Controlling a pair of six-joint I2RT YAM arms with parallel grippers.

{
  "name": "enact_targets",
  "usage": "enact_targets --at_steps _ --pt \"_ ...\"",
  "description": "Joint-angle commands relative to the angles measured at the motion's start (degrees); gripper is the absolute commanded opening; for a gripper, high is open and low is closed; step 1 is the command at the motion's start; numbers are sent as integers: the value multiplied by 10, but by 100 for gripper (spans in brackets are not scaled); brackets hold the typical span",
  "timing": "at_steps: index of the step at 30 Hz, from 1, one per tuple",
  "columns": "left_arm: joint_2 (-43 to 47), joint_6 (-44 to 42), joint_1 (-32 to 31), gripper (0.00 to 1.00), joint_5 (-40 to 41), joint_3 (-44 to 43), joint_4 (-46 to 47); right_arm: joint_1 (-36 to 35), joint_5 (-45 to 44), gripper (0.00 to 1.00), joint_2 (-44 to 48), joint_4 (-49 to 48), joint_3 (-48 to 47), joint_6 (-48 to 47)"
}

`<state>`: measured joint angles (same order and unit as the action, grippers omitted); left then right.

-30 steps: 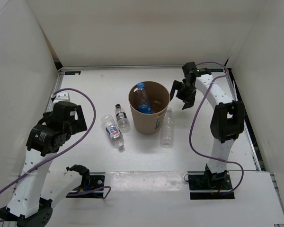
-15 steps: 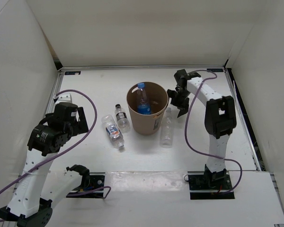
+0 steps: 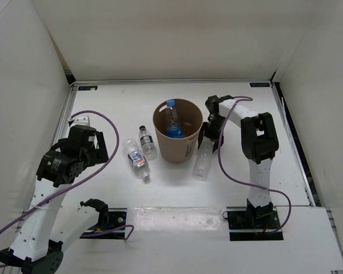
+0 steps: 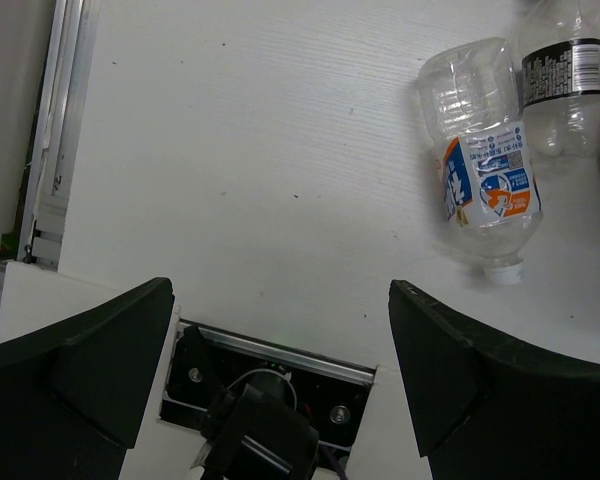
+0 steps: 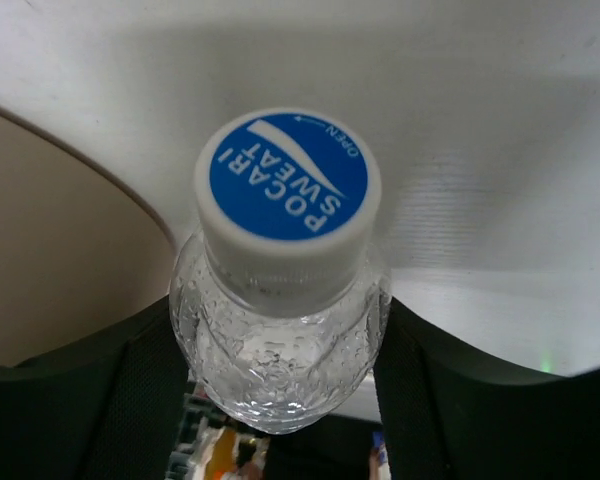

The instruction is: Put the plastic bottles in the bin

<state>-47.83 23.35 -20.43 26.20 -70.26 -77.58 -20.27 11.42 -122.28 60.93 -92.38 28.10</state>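
Observation:
The tan bin (image 3: 180, 149) stands mid-table with the blue-capped, blue-labelled bottle (image 3: 171, 121) upright inside. The plain bottle (image 3: 200, 158) lies on the table against the bin's right side. My right gripper (image 3: 208, 136) is at its neck end. In the right wrist view both fingers (image 5: 435, 390) press the bottle's shoulder (image 5: 280, 360), just below its blue-topped cap (image 5: 285, 185). The white-labelled bottle (image 3: 136, 159) and the black-capped bottle (image 3: 147, 142) lie left of the bin. Both also show in the left wrist view (image 4: 485, 180) (image 4: 570, 80). My left gripper (image 4: 280, 300) is open and empty, left of them.
White walls enclose the table on the left, back and right. The bin wall (image 5: 50, 250) is right beside my right gripper. The left arm's base plate (image 4: 270, 380) sits below my left gripper at the near edge. Purple cables loop around both arms.
My right gripper has moved down and left from beside the bin's rim to the plain bottle's neck and closed round it. The bottle has tilted slightly. The left arm shifted a little.

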Motion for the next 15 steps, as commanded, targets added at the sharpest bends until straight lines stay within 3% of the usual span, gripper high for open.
enact_targets --at_steps 1,3,11,15 --pt "0 0 -1 100 -16 7 1 10 29 66 6 -2 13 -9" --pt "1 2 -1 100 -20 14 3 16 33 54 6 -3 22 -9" --pt "2 6 -1 100 -33 25 11 55 1 37 61 -2 24 -7" --pt "5 6 -1 100 -41 36 24 83 -41 26 96 23 -55 -5"
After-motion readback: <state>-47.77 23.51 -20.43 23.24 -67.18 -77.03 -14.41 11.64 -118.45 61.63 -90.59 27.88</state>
